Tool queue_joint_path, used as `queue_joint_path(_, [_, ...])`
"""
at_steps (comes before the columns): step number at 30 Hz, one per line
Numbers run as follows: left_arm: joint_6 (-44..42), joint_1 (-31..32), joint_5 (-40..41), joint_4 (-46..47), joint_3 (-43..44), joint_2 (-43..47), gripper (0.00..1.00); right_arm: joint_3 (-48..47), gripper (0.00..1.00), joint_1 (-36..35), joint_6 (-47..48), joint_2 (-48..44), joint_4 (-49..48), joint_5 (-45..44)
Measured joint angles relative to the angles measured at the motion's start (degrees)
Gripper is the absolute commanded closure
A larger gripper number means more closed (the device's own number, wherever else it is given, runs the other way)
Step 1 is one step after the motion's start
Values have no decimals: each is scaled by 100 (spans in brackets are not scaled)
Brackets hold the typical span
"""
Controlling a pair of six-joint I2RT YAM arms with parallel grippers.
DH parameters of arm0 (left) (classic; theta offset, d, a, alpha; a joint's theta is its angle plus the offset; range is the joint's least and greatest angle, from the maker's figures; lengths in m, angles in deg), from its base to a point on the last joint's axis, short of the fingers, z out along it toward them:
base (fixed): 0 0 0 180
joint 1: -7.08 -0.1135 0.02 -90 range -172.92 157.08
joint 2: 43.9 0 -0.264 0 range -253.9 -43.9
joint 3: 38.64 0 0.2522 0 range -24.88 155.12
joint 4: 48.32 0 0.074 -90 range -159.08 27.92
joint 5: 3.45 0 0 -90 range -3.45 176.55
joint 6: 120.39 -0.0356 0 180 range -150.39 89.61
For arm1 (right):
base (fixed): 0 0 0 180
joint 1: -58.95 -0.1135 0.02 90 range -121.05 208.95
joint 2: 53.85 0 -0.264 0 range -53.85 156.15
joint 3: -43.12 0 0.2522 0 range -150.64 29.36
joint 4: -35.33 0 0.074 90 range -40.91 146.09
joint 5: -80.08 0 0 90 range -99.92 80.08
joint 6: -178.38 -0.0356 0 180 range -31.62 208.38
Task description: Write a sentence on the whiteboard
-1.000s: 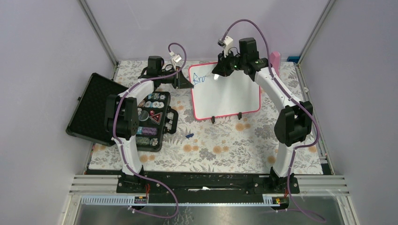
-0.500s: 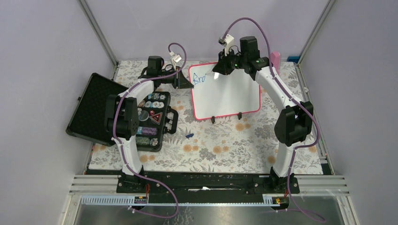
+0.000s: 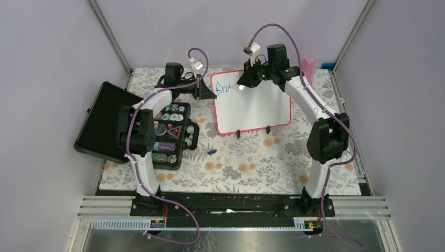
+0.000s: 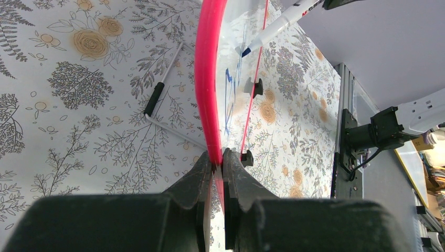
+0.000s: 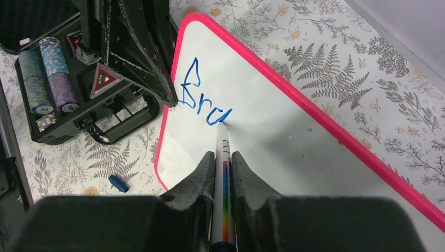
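The whiteboard [image 3: 257, 107] with its red-pink frame stands tilted on two black feet at the back of the table. My left gripper [image 3: 209, 92] is shut on the frame's left edge [image 4: 207, 79], pinching it between its fingertips [image 4: 218, 157]. My right gripper [image 5: 223, 157] is shut on a white marker [image 5: 222, 149] with a rainbow stripe. The marker's tip touches the board at the end of the sentence [image 5: 202, 100], blue lettering that reads about "Bra" in the top left corner. The marker [image 4: 273, 29] also shows in the left wrist view.
An open black case [image 3: 170, 131] with poker chips lies left of the board, its lid [image 3: 102, 121] spread further left. A blue marker cap [image 3: 212, 152] lies on the floral cloth in front. A pink object [image 3: 307, 67] stands at the back right.
My right gripper has shifted slightly with the marker at the board's top left, working on the third letter. The left arm and the board have not moved.
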Motion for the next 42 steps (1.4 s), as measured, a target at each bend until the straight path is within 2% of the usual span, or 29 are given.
queue_joint_path(17, [0,0,4,0,0,0,100,55,100,-2,358,-11,352,4])
queue_joint_path(42, [4,2,-22,0,0,0,100,0,100,177,136,-140,376,68])
